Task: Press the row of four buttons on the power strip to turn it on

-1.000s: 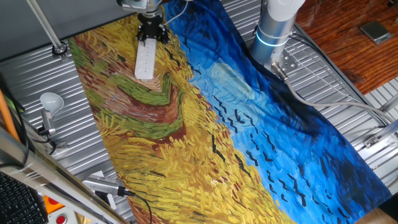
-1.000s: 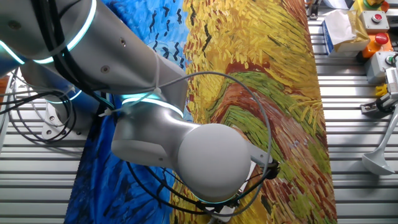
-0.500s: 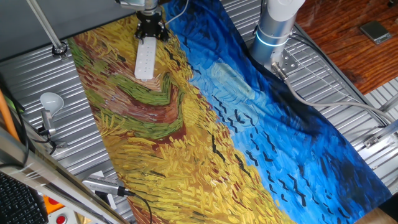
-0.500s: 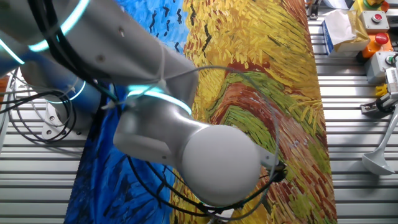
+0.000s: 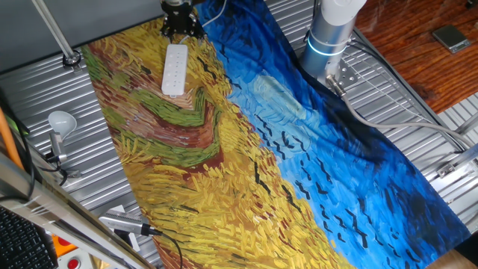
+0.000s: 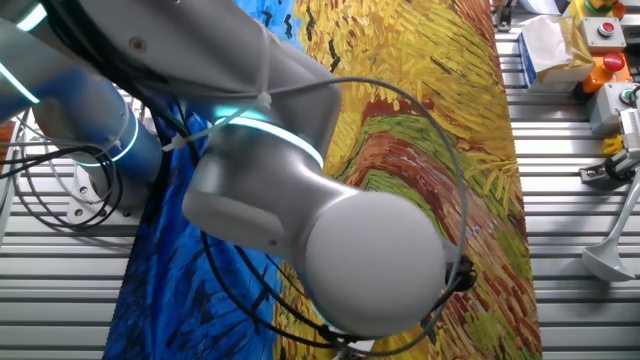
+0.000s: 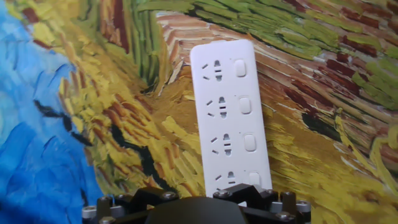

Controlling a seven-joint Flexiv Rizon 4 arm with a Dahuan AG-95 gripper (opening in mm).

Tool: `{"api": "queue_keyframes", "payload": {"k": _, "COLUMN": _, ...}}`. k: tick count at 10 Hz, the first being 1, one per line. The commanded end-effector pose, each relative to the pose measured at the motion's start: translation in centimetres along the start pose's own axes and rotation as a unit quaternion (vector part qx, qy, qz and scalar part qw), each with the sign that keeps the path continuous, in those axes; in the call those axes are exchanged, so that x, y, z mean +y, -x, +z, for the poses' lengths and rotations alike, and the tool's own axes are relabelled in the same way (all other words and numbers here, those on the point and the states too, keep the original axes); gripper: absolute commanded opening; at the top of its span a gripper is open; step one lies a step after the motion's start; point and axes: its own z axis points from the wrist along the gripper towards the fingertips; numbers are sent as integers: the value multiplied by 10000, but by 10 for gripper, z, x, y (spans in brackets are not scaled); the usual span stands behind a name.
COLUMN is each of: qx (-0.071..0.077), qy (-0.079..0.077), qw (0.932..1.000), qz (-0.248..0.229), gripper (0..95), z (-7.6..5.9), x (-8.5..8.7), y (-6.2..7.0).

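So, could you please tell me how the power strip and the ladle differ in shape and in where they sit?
The power strip is a long flat bar with rounded corners; the ladle is a round bowl with a long handle. The strip lies flat on the painted cloth just below the gripper; the ladle sits off the cloth, over the ribbed metal table, far from the gripper. The strip's face carries sockets and four buttons; the ladle looks plain. Both are white.

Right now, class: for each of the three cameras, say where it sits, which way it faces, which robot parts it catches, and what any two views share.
One fixed view: high, looking down the painted cloth; shows the power strip, gripper and arm base.
The other fixed view: opposite side, behind the arm, which hides the strip.
Hand view: on the hand, looking along the strip and its buttons; gripper body at bottom edge.
Shared: all show the cloth; the first and hand views show the strip.
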Motion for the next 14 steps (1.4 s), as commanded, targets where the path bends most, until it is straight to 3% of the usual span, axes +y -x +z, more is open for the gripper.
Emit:
{"api": "queue_keyframes", "payload": {"k": 1, "qx": -94, "qy": 234, "qw": 9987, "qz": -437, "gripper": 950, "z": -2, "x": 5, "y": -2}}
{"api": "queue_keyframes", "payload": {"k": 6, "qx": 196, "qy": -65, "qw": 9992, "qz": -333, "gripper": 950, "z": 13, "x": -2, "y": -2}}
{"api": "queue_keyframes", "payload": {"k": 14, "qx": 165, "qy": -156, "qw": 9993, "qz": -291, "gripper": 950, "z": 34, "x": -18, "y": -4}}
